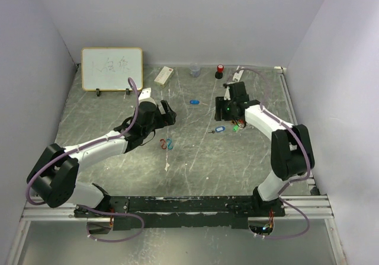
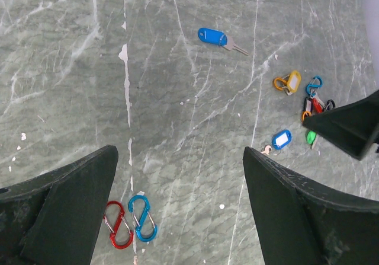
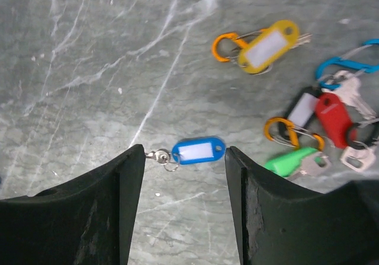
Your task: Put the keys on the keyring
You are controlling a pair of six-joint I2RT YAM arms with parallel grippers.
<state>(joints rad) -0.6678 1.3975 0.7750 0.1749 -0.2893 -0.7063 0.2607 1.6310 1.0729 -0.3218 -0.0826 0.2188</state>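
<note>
Right wrist: blue-tag key [image 3: 198, 150] lies flat on table [image 3: 89, 51] between fingers of parted, empty right gripper [image 3: 185, 152]; light, stiff, slick, probably best pinched across its width; left gripper [image 2: 180, 152] wide, empty.

The table [image 2: 71, 69] is mottled grey-green, streaked with white veins like marble. The blue tag [image 3: 198, 150], yellow tag [image 3: 269, 47] and black tag [image 3: 302, 109] each carry a white label. The red tag [image 3: 333, 120] and green tag [image 3: 290, 160] show plain colour. A solid blue tag [image 2: 212, 37] lies nearer the table's far edge. The orange clip [image 3: 224, 47] touches the yellow tag. A red clip [image 2: 118, 224] and a blue clip [image 2: 142, 217] lie paired.
</note>
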